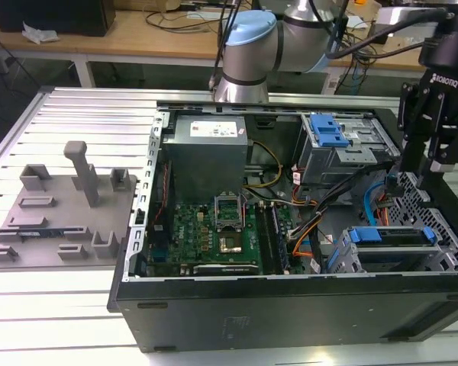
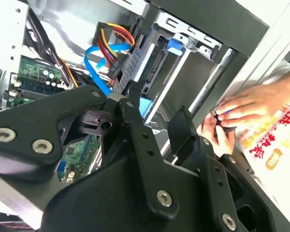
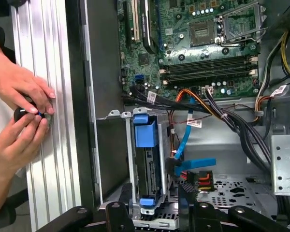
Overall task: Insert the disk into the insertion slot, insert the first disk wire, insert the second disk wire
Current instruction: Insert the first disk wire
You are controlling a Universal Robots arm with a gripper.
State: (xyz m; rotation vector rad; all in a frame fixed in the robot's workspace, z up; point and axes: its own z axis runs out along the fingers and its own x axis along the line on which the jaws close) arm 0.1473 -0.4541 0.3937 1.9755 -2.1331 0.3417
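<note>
The disk (image 1: 393,245) stands on edge inside the insertion slot (image 1: 342,261) at the lower right of the exterior view. Its long axis runs across that frame, and the blue caddy's end points toward the motherboard (image 1: 214,236) at centre. In the first wrist view the disk (image 3: 147,169) shows edge-on between the cage walls (image 3: 130,154).

A flat blue cable (image 3: 187,137) ends in a connector just beside the cage, next to a black plug with red, yellow and orange wires. I cannot tell whether either one is seated.

The pincer (image 1: 426,164) hangs above the disk at the right edge of the exterior view, fingers pointing down. In both wrist views its 2 fingers stand apart, gripping nothing (image 3: 154,193) (image 2: 157,108). The arm (image 1: 248,46) reaches in from the upper middle, behind the open computer case (image 1: 290,313).

Outside the case, a person's 2 hands (image 3: 26,89) pinch a small dark object over the ribbed counter (image 3: 43,159).
</note>
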